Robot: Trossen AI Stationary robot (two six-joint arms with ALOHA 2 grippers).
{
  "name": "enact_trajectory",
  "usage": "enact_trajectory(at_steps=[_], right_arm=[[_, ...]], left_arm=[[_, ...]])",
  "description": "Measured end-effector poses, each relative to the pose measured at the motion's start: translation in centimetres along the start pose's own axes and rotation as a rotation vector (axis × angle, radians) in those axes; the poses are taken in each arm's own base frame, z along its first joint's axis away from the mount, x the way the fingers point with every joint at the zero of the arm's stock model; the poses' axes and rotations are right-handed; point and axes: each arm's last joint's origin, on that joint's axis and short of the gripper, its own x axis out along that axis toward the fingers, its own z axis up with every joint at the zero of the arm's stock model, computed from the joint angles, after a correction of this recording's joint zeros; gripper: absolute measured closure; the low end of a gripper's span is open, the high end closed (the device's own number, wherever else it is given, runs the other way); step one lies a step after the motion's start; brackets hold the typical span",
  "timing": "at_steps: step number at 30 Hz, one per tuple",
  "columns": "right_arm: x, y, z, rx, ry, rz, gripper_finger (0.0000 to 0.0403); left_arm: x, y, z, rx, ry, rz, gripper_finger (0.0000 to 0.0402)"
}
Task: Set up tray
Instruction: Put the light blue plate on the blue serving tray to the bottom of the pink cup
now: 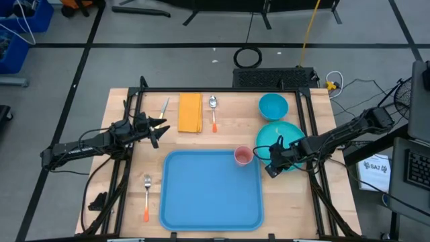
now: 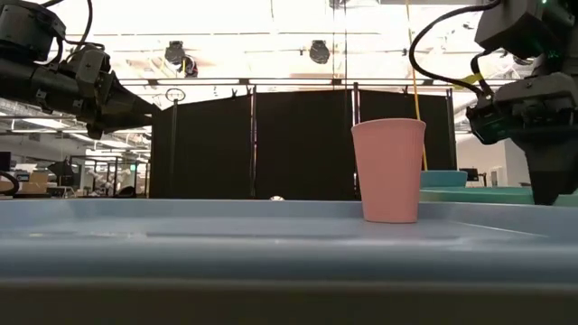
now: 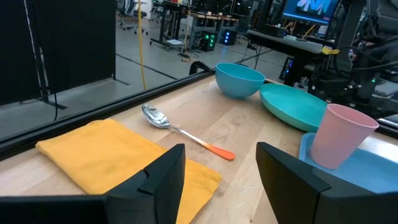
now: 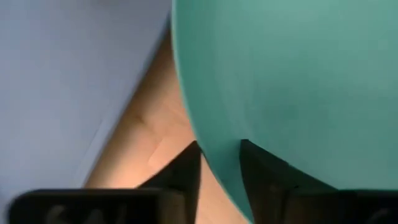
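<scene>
The light-blue tray [image 1: 211, 191] lies at the table's near middle. A pink cup [image 1: 242, 156] stands upright in the tray's far right corner. A round teal plate [image 1: 282, 138] lies on the table just right of the tray, with a blue bowl [image 1: 273, 105] beyond it. My right gripper [image 1: 272, 166] is at the plate's near-left edge, closing on its rim. My left gripper [image 1: 158, 128] hovers open over the wood left of the yellow napkin [image 1: 190, 112], touching nothing. My right gripper has the teal plate's rim [image 4: 217, 168] between its two closing fingers, at the near-left edge beside the tray. One finger [image 4: 183, 174] is on the table side of the rim, and the other [image 4: 264, 177] is over the plate's inner face. I cannot tell whether the plate is lifted.
A spoon [image 1: 213, 111] with an orange handle lies right of the napkin. A fork [image 1: 146, 197] with an orange handle lies left of the tray, and a slim utensil [image 1: 164, 106] lies left of the napkin. Black frame rails run along the table's left, right and far edges.
</scene>
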Motion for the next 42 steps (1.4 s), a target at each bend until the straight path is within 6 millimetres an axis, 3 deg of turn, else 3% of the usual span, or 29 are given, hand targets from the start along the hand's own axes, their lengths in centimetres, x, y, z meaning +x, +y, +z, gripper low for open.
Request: enact_trajectory(at_steps=[2, 4, 16, 42], right_arm=[[0.0, 0.0, 0.0, -0.022, -0.023, -0.004, 0.0372], [0.0, 0.1, 0.1, -0.044, -0.044, 0.001, 0.0386], [-1.0, 1.1, 0.5, -0.076, -0.185, 0.144, 0.0401], [-7.8, 0.9, 0.9, -0.168, -0.664, 0.452, 0.0401]], left_arm=[[0.0, 0.0, 0.0, 0.000, 0.000, 0.000, 0.0199], [0.0, 0.0, 0.0, 0.000, 0.000, 0.000, 0.0199], [0.0, 0.0, 0.0, 0.000, 0.000, 0.000, 0.0199], [0.0, 0.0, 0.0, 0.000, 0.000, 0.000, 0.0199]])
